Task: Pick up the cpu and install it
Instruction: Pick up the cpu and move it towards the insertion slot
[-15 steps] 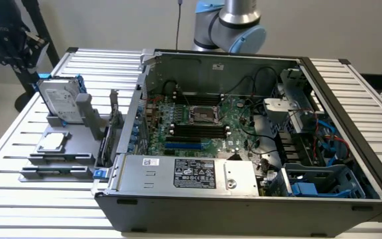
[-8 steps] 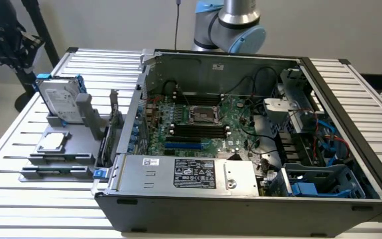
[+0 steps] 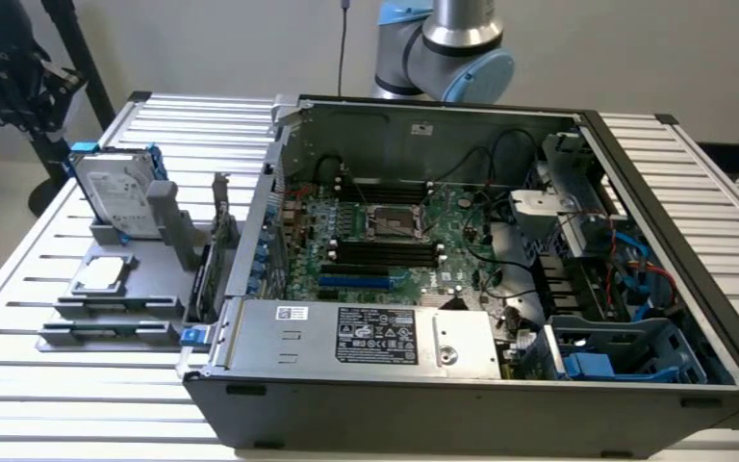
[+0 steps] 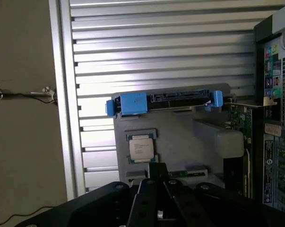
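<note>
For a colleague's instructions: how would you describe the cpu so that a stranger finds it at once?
To the exterior view's left of the open computer case stands a grey rack. The cpu lies flat on it, nearer the camera than the upright drive with blue brackets; it alone is a small, square, silver chip.

The cpu [image 4: 141, 150], a small square chip with dull silver top, lies flat in a grey holder [image 4: 180, 137].
</note>
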### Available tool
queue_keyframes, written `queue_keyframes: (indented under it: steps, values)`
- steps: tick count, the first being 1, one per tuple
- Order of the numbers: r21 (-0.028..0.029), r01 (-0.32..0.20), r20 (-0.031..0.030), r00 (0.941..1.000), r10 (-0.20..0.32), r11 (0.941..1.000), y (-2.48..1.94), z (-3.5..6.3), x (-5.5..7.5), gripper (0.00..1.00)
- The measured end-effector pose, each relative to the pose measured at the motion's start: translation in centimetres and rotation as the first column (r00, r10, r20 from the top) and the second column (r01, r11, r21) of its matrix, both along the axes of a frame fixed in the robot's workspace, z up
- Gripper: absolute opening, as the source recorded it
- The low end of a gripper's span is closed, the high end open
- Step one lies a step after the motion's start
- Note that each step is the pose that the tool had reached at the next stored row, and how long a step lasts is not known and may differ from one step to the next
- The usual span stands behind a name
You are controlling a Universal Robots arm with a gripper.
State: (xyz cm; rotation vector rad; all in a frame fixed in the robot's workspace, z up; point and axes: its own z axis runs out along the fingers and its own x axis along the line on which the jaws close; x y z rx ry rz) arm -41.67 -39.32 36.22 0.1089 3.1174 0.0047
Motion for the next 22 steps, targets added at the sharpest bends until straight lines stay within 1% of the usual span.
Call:
queue_keyframes:
  steps: [2,4,5,8,9,11,12,13,14,15,19,20,22]
  values:
    - [-0.0001,0.0,0.0,1.0,0.0,1.0,0.01,0.0,0.0,0.12]
    - [-0.0001,0.0,0.0,1.0,0.0,1.0,0.03,0.0,0.0,0.24]
    - [-0.0001,0.0,0.0,1.0,0.0,1.0,0.03,0.0,0.0,0.24]
    - [0.0,0.0,0.0,1.0,0.0,1.0,0.02,0.0,0.0,0.42]
    - [0.0,0.0,-0.0001,1.0,0.0,1.0,0.02,0.0,0.0,0.42]
    - [-0.0001,0.0,-0.0018,1.0,0.0,1.0,0.02,0.0,0.0,0.53]
    - [0.0001,0.0,-0.0031,1.0,0.0,1.0,0.02,-0.05,0.0,0.53]
    - [-0.0001,0.0,-0.0047,1.0,0.0,1.0,0.02,-0.14,0.0,0.59]
    - [-0.0003,0.0,-0.0061,1.0,0.0,1.0,0.02,-0.28,0.0,0.59]
    - [-0.0002,0.0,-0.0066,1.0,0.0,1.0,0.02,-0.46,0.0,0.65]
    - [-0.0002,-0.007,-0.0071,0.9999,0.007,1.0,-0.05,-1.19,0.0,0.65]
    - [0.0001,-0.013,-0.0084,0.9999,0.013,0.9999,-0.1,-1.36,-0.1,0.65]
    - [0.0016,-0.026,-0.0135,0.9996,0.026,0.9997,-0.27,-1.73,-0.1,0.65]
